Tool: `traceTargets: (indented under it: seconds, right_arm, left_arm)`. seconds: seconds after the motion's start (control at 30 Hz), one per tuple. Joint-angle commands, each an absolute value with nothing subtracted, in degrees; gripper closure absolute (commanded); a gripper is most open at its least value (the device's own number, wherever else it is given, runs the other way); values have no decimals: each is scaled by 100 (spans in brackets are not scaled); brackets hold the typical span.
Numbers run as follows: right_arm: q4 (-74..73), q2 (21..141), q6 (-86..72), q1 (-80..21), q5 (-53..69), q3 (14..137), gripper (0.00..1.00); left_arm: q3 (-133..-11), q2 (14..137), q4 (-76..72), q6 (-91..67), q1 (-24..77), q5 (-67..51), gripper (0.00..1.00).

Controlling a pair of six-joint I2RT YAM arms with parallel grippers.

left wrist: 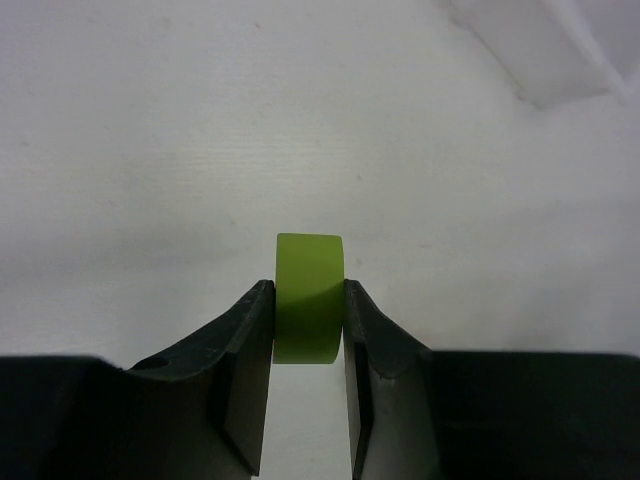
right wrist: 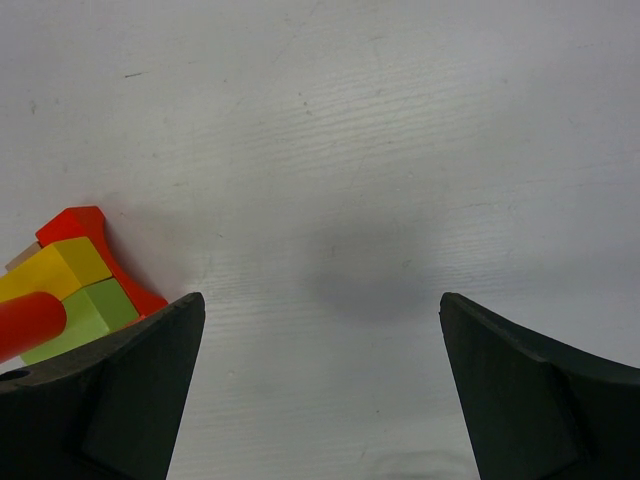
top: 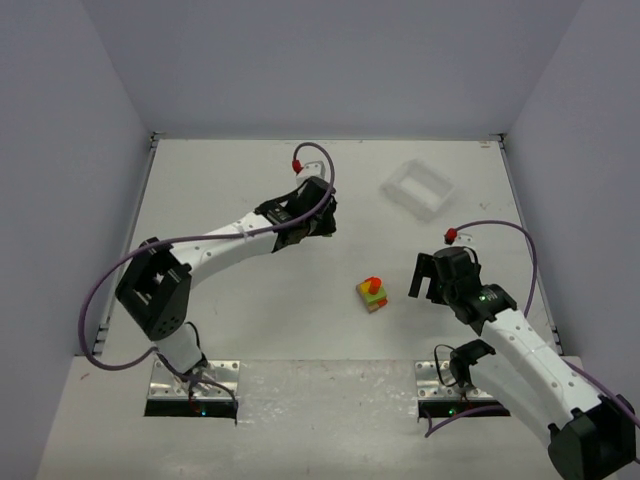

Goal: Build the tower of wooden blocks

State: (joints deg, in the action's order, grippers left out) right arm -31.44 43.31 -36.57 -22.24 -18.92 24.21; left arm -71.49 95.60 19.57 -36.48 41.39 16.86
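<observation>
The wood block tower (top: 372,293) stands mid-table: green, yellow and red blocks with a red-orange piece on top. It also shows at the left edge of the right wrist view (right wrist: 70,290). My left gripper (top: 318,224) is a little left of the tower, up the table, and is shut on a small green block (left wrist: 308,297) held between its jaws above the table. The green block is hidden by the gripper in the top view. My right gripper (top: 428,278) is open and empty just right of the tower; its jaws stand wide apart (right wrist: 320,320).
A white rectangular plastic tray (top: 418,188) sits at the back right; its corner shows in the left wrist view (left wrist: 545,50). White walls border the table on three sides.
</observation>
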Motion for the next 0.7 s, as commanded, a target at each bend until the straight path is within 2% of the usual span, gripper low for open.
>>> traceTargets:
  seconds: [0.0,0.17,0.3,0.53,0.67]
  right_arm:
    - [-3137,4159,-3857,-2202,-2112,2439,1]
    - [-3216,4018,-3911,-2206,-2196,2452,1]
    - [-3269,3990,-3946,-2197,-2218,2461,1]
    - [-3329,3898,-3973,-2206,-2268,2452,1]
    - [-3344,3876,-3968,-2202,-2272,2457,1]
  left_arm:
    - [-6893,8997,2004,-5196,5157,2648,100]
    - [-6759,8641,2029,-6517,6071,3706,100]
    - [-7009,8853,2151,-7075,6871,4509,100]
    - [-8117,9659,3875,-8456,7163,4863,100]
    - [-8187,9699,4087,-8806,7207,5018,100]
